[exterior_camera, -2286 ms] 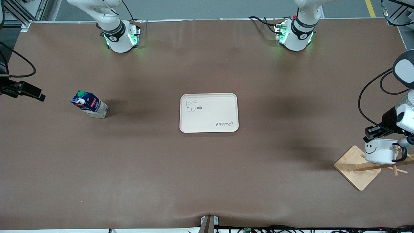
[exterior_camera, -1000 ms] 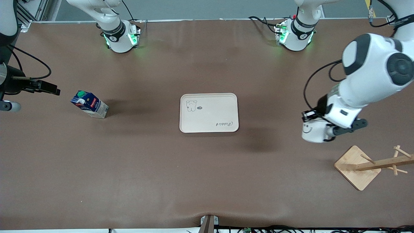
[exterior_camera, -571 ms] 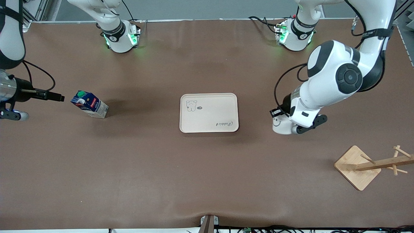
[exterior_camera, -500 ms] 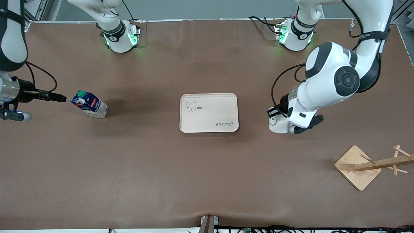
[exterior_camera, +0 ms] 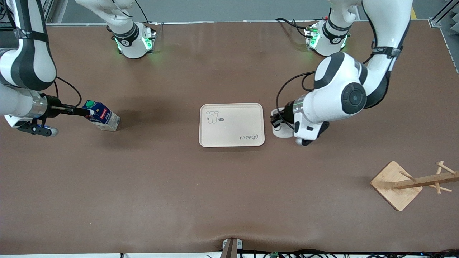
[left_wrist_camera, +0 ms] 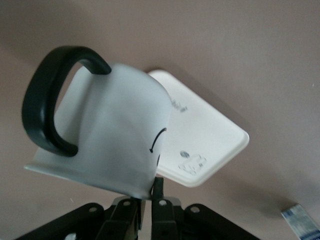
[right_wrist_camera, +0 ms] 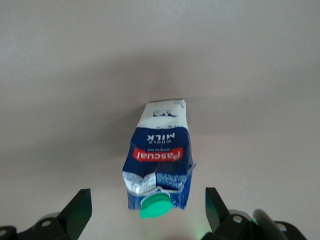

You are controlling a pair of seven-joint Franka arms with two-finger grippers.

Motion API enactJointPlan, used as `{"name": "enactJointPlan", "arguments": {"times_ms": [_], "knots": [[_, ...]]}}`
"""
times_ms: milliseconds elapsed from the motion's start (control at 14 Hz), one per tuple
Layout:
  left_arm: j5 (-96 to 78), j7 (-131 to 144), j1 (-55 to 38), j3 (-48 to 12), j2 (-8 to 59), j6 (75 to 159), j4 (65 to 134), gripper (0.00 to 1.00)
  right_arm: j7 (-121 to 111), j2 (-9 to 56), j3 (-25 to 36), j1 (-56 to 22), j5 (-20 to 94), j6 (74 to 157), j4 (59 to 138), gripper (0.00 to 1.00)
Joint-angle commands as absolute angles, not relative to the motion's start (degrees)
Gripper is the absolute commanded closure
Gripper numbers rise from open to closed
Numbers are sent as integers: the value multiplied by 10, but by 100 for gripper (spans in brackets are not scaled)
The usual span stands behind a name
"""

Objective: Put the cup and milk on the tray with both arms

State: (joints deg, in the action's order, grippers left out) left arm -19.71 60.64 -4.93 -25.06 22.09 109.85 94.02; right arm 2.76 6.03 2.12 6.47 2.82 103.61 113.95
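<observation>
Left gripper (exterior_camera: 279, 123) pinching cup (exterior_camera: 280, 132), carried from the wooden rack (exterior_camera: 396, 185) to tray's (exterior_camera: 231, 139) edge, mid-frame | right gripper (right_wrist_camera: 150, 210) spread, now above milk (exterior_camera: 101, 116), mid-left | both placements pending

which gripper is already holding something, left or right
The left gripper, beside the tray, is shut on the cup. The right gripper is open above the milk.

- My left gripper (exterior_camera: 278, 123) hangs high just beside the tray's end toward my left arm's base, fingers clamped on the cup's rim.
- My right gripper (exterior_camera: 86, 111) is still above the milk, fingers (right_wrist_camera: 75, 212) spread wide.
</observation>
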Motion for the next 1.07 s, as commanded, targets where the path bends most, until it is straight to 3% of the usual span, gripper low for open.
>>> {"name": "enactJointPlan", "arguments": {"times_ms": [0,429,500,643,714,1000], "knots": [[-255,621,-53,-249,250,1085,919,100,21,11,18,69,35,1134,1236,0],[-327,614,-70,-249,315,1085,919,100,18,-18,18,68,34,1193,1326,3],[-340,614,-75,-249,326,1085,919,100,18,-20,18,68,34,1192,1328,19],[-367,614,-80,-249,351,1086,919,100,18,-27,18,68,34,1176,1327,84],[-380,613,-80,-249,365,1087,919,100,19,-30,17,68,34,1151,1324,100],[-414,603,-80,-248,409,1092,919,100,28,-14,16,53,34,1009,1199,100]]}}
